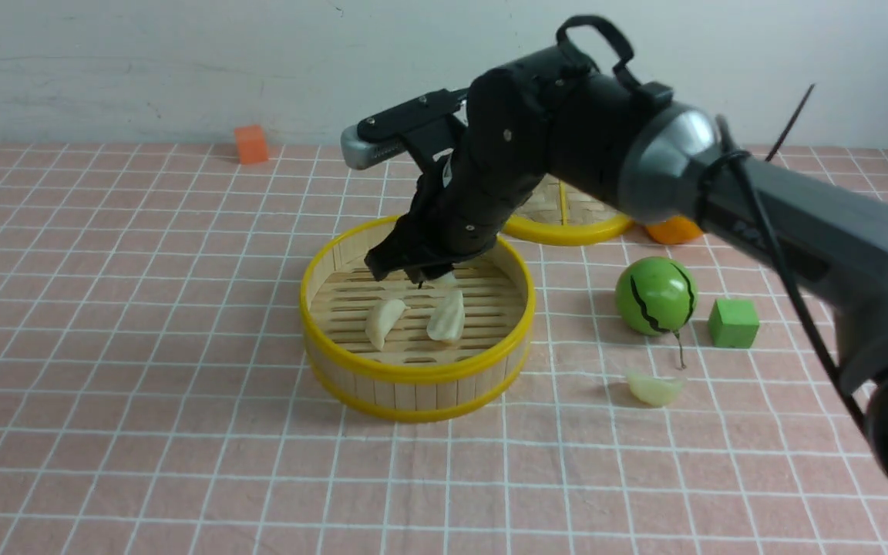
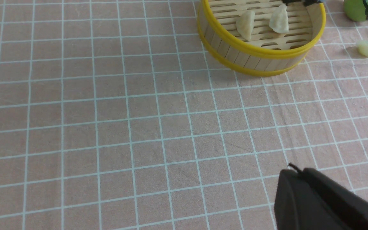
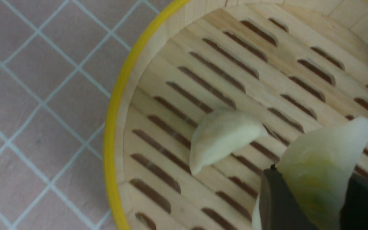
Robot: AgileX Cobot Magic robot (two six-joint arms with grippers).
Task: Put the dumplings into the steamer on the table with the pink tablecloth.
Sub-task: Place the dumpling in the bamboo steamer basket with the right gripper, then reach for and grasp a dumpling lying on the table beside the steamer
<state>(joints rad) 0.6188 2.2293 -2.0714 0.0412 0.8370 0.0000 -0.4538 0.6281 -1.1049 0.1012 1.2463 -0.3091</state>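
Right hand (image 1: 422, 276) pinching greenish dumpling (image 3: 321, 159) above steamer (image 1: 413, 374) floor (not released); two dumplings (image 1: 384, 321) (image 1: 448, 314) lying inside; fourth dumpling (image 1: 654, 388) on tabletop (image 1: 143, 347) near green ball (image 1: 656, 296); left hand (image 2: 299, 187) closed, empty.

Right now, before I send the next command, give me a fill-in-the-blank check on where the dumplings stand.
The steamer floor has ___ dumplings lying loose on it.
A pale greenish dumpling is pinched over the steamer by the ___ gripper.
The fourth dumpling lies outside the steamer, on the pink ___.
Missing words: two; right; tablecloth.
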